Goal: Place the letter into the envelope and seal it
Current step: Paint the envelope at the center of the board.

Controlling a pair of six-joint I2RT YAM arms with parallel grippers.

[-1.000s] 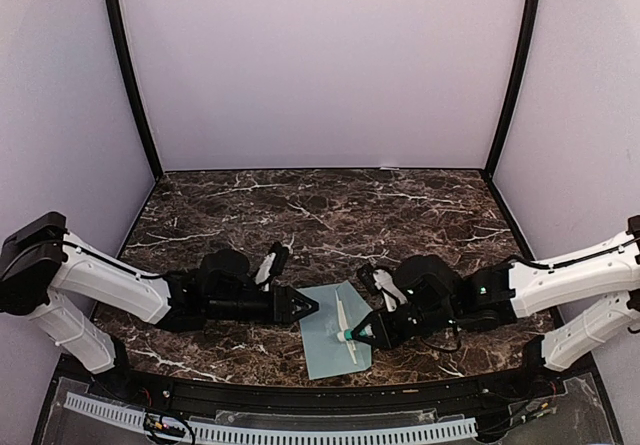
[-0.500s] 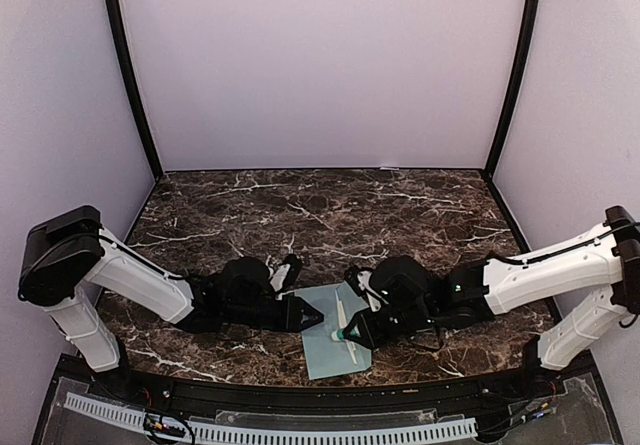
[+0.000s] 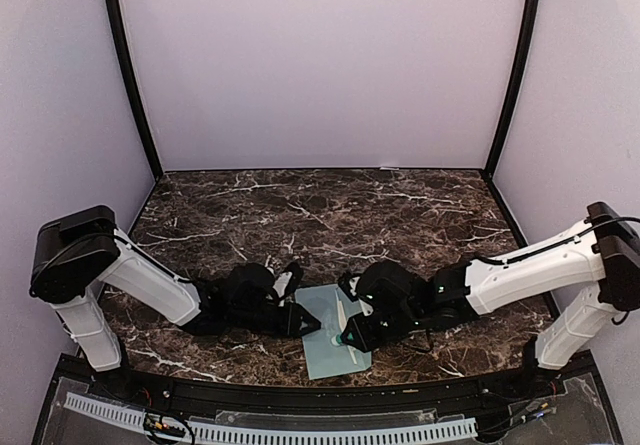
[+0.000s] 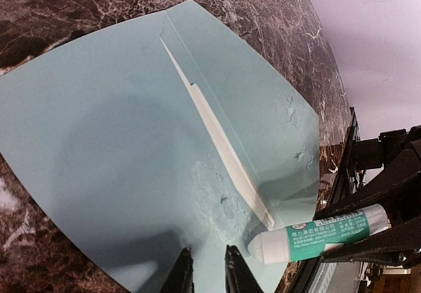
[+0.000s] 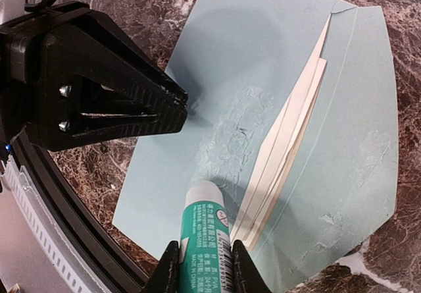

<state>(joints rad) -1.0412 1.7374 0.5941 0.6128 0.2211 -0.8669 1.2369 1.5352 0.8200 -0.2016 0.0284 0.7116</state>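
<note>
The pale teal envelope (image 3: 335, 343) (image 4: 125, 141) (image 5: 263, 69) lies open and flat near the table's front edge. Glue smears (image 5: 230, 132) mark its inside. A thin cream strip of layered paper edges (image 5: 289, 141) (image 4: 217, 141) shows along its fold; the letter as a sheet is hidden. My right gripper (image 5: 205, 250) (image 3: 352, 335) is shut on a white-and-green glue stick (image 5: 209, 230) (image 4: 322, 235), whose white tip touches the envelope beside the strip. My left gripper (image 4: 205, 260) (image 5: 179, 105) (image 3: 310, 322) has its tips low over the envelope's left part, a narrow gap between them and nothing in it.
The dark marble table (image 3: 330, 215) stretches back to the pale walls. A black rail (image 3: 300, 397) and a white slotted strip (image 3: 270, 431) run along the front edge, just below the envelope. Both arms lie low and meet over the envelope.
My left gripper has come down toward the envelope while its jaws narrowed. The right gripper has carried the glue stick a little leftward across the envelope.
</note>
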